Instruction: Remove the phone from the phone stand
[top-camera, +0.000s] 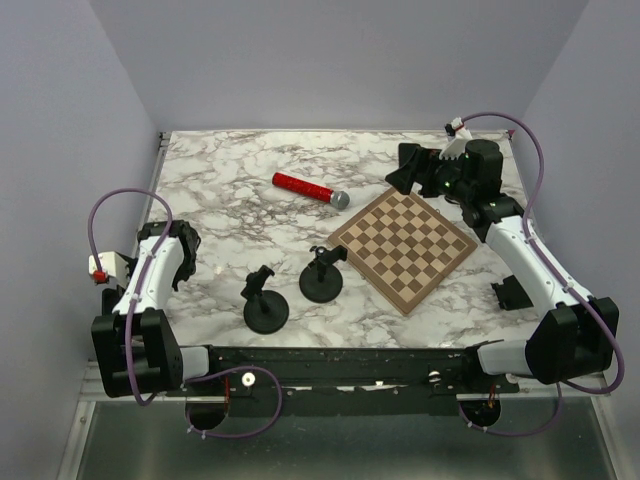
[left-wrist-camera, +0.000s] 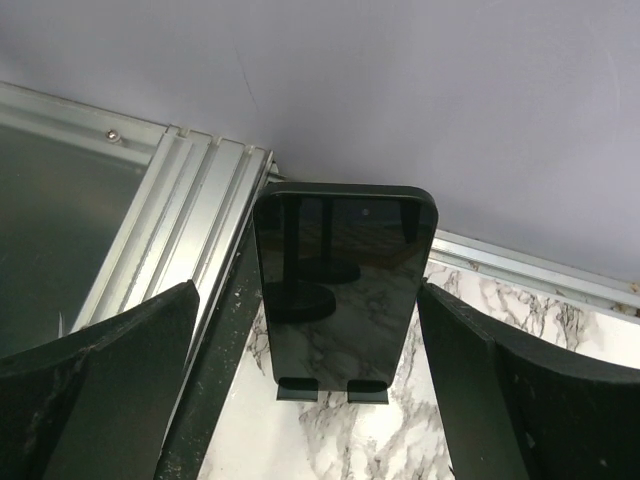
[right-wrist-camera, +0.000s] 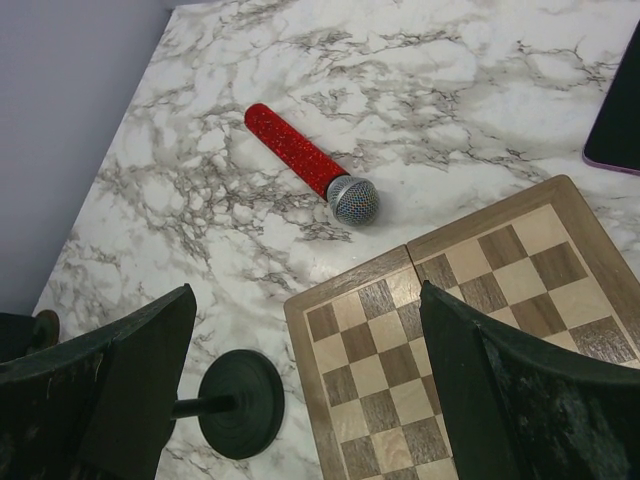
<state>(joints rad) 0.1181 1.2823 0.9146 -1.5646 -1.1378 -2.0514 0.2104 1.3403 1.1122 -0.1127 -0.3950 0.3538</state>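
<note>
- We see the phone (left-wrist-camera: 340, 290) upright in its phone stand (left-wrist-camera: 335, 391) at the counter's (left-wrist-camera: 335, 445) edge by the wall, untouched between our left hand's (top-camera: 183, 250) fingers (left-wrist-camera: 110, 370).
- Left hand: released, jaws wide apart.
- Right hand (top-camera: 400, 168): released too, above the chessboard (top-camera: 405, 248) and red microphone (top-camera: 310, 187).

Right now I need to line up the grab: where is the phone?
Left wrist view: the phone stands upright in its stand, dead ahead between the fingers of the open left claw, at the marble table's edge beside the metal rail.
</note>
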